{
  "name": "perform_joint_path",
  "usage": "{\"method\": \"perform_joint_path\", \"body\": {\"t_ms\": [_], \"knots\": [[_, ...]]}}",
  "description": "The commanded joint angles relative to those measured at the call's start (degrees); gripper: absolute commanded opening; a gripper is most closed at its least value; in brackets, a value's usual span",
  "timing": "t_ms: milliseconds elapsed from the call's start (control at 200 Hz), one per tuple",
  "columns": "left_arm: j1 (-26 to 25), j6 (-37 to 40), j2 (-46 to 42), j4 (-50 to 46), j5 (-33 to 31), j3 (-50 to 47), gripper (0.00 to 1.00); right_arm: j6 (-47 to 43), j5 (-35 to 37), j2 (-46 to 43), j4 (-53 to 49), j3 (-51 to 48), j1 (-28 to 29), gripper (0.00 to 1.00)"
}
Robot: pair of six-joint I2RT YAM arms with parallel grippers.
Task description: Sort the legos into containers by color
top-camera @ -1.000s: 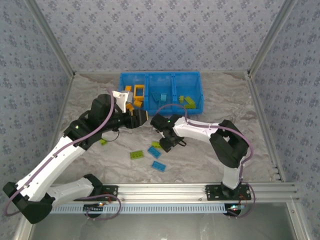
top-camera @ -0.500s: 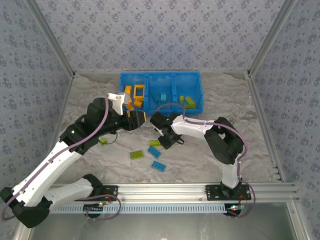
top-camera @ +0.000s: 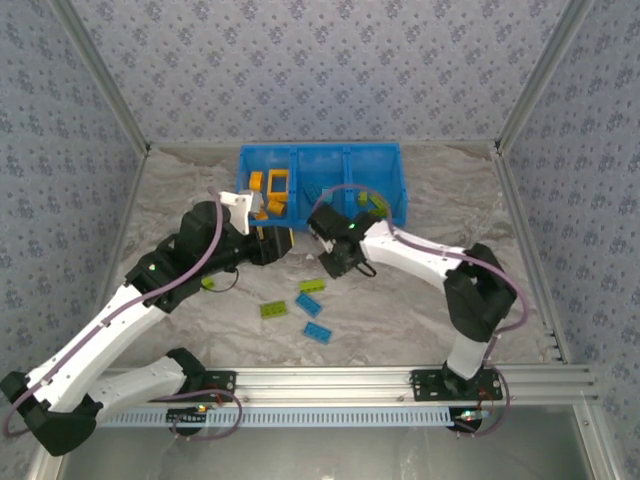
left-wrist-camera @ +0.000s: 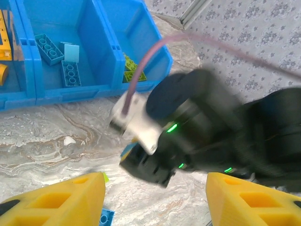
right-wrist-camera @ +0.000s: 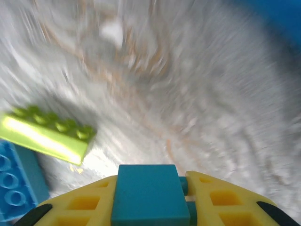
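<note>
My right gripper (right-wrist-camera: 150, 186) is shut on a blue lego (right-wrist-camera: 146, 197), held just above the marbled table; from above it (top-camera: 337, 263) hangs a short way in front of the blue bin (top-camera: 320, 150). In the left wrist view that same blue lego (left-wrist-camera: 127, 150) peeks from the right arm's black gripper. My left gripper (top-camera: 272, 242) stands open with nothing between its yellow fingers (left-wrist-camera: 51, 200), close to the bin's left front. Orange legos (top-camera: 272, 185) lie in the left compartment, blue ones (left-wrist-camera: 49, 48) in the middle, green ones (left-wrist-camera: 131, 70) in the right.
Loose on the table lie a green lego (top-camera: 312, 286), another green one (top-camera: 272, 309), two blue ones (top-camera: 308, 304) (top-camera: 318, 333) and a small green one (top-camera: 208, 284). Right wrist view shows the green lego (right-wrist-camera: 47, 134) and a blue lego (right-wrist-camera: 14, 183) below the jaws.
My right gripper has risen from the loose bricks and moved toward the bin with the blue lego. The left arm has drawn back slightly, its gripper staying open.
</note>
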Motion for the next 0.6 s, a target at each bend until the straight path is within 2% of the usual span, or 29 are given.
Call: {"method": "perform_joint_path", "body": {"t_ms": [0,140,290,595], "knots": [[-1.43,-0.73,-0.93,3.8,-4.49,-2.11,0.58,1.48,0.76,0.85,0.48,7.81,-3.73,0.37],[-2.7,-1.55,-1.02,5.36,-7.17,-4.35,0.58,0.93,-2.75,10.81,2.61,19.59,-6.04,0.36],[-4.54,-1.82,-2.06,4.55,-10.06,-3.8,0.58,1.33,-2.76,21.46,1.53,31.75,-8.43,0.36],[-5.58,-1.79,-2.19,2.87,-10.42,-2.5,0.58,0.31,-6.5,31.51,4.7,39.42,-10.58,0.36]]}}
